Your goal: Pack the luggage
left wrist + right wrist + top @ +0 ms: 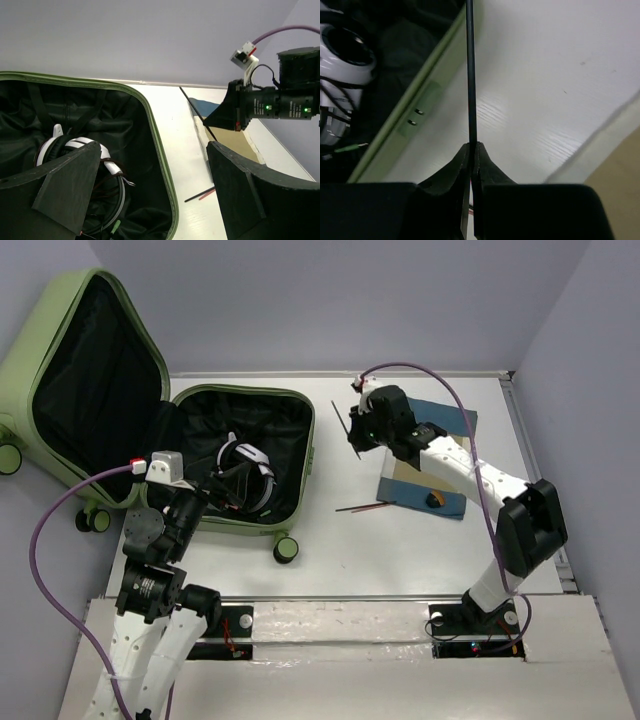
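The luggage (pixel 240 400) lies open at the left of the table, its light-green lid leaning back and the black lining showing. White-and-black headphones (pixel 247 466) lie inside it. My left gripper (pixel 213 487) hovers open high above the luggage, with nothing between its fingers. My right gripper (pixel 360 432) hangs over the table just right of the luggage, shut on a thin black stick (pixel 471 75) that points toward the rim (pixel 420 112).
A black and a red stick (pixel 362 507) lie together on the white table (pixel 400 550). A blue-and-tan flat board (pixel 432 455) lies at the right, with a small orange-and-black object (pixel 435 500) on its near edge. Grey walls enclose the table.
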Available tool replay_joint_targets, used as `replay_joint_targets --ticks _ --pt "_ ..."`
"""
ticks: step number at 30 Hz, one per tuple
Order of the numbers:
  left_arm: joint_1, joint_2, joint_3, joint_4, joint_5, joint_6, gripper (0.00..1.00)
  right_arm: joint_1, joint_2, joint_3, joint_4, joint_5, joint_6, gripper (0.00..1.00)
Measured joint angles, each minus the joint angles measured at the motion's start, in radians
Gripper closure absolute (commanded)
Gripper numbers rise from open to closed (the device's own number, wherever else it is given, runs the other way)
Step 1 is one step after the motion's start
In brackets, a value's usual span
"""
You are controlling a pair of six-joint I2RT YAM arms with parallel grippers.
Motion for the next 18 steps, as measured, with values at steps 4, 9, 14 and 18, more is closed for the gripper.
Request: replay_joint_targets --ticks 4,9,14,18 --pt "0.0 0.001 0.0 0.0 0.001 -0.005 0.01 0.04 0.01 0.055 0.061 -0.102 0.07 0.93" --pt "0.011 0.026 0.0 0.003 0.014 -0.019 0.01 0.149 0.208 0.28 0.146 -0.193 0.199 0.59" --pt "0.013 0.069 0.0 0.005 0.051 -0.021 0.01 0.193 0.305 0.334 0.171 -0.19 0.282 0.33" --pt "0.013 0.105 0.0 0.022 0.118 -0.025 0.01 0.169 0.269 0.305 0.177 -0.15 0.298 0.4"
